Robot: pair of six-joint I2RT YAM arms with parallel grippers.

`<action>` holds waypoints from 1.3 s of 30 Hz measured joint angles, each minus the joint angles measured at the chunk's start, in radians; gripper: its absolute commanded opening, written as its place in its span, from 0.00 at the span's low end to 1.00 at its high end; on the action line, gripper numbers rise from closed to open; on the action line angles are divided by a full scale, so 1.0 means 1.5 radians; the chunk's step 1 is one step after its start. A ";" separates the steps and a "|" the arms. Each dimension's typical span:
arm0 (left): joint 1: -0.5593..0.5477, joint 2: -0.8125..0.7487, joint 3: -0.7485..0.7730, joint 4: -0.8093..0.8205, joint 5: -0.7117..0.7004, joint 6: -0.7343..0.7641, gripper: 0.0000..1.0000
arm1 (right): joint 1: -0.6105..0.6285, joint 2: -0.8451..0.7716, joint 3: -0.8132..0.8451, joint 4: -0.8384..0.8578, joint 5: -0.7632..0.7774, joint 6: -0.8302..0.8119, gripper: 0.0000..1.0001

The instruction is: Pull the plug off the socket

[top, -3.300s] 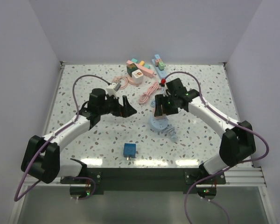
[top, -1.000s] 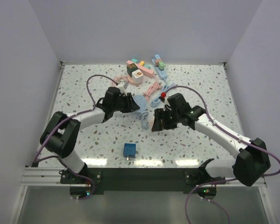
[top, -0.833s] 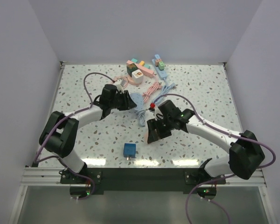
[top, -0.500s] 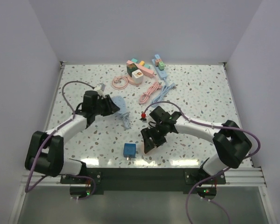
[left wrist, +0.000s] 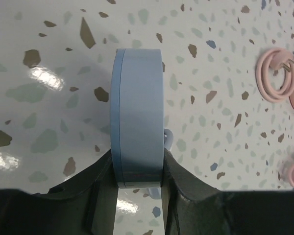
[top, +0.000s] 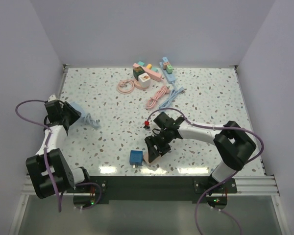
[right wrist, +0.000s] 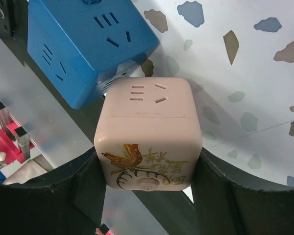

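Pale-blue plastic is what your left gripper (left wrist: 137, 169) holds: its fingers are pinched narrow on the rim of a flat, round light-blue plug (left wrist: 137, 107), held on edge. The plug's light-blue cord (top: 91, 121) trails onto the speckled worktop (top: 210, 98). From above, that gripper (top: 68, 114) is by the worktop's left edge, about halfway back.

Your right gripper (right wrist: 149, 176) stands about half spread and clamps a pink rounded cube socket (right wrist: 148, 117) printed with a cartoon deer. It has one finger on each side face, and the printed face is turned toward the wrist camera. The plug is out of the pink socket and the two are well apart, with the socket by the near edge, around the middle.

Just beside it, on its left, sits a blue cube socket (right wrist: 83, 49). Toward the far edge lie a coiled pink cable (top: 126, 86), a loose pink cable (top: 157, 97), a blue cable (top: 174, 93) and a cluster of coloured adapters (top: 148, 72).
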 measured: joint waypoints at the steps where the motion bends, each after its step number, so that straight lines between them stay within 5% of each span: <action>1: 0.012 0.000 -0.004 -0.001 -0.008 -0.002 0.00 | 0.000 0.002 0.002 0.000 -0.002 -0.001 0.13; 9: 0.058 -0.004 -0.012 -0.030 -0.092 -0.053 0.00 | 0.001 0.012 0.019 -0.015 0.008 -0.010 0.65; 12: 0.062 -0.005 -0.007 -0.043 -0.120 -0.069 0.40 | 0.001 0.012 0.019 -0.019 0.011 -0.011 0.76; 13: 0.062 -0.005 -0.007 -0.046 -0.128 -0.075 0.63 | 0.001 0.012 0.019 -0.023 0.013 -0.012 0.82; 17: 0.073 -0.011 -0.005 -0.097 -0.213 -0.068 0.88 | 0.001 0.009 0.019 -0.038 0.016 -0.013 0.99; 21: 0.080 -0.039 -0.006 -0.141 -0.246 -0.075 1.00 | 0.001 -0.009 0.020 -0.053 0.024 -0.016 0.99; 31: 0.030 -0.108 0.025 -0.187 -0.149 -0.068 1.00 | -0.014 -0.126 0.112 -0.156 0.104 -0.017 0.99; 39: -0.099 -0.078 0.046 -0.118 0.013 -0.040 1.00 | -0.145 -0.094 0.254 -0.157 0.336 -0.025 0.99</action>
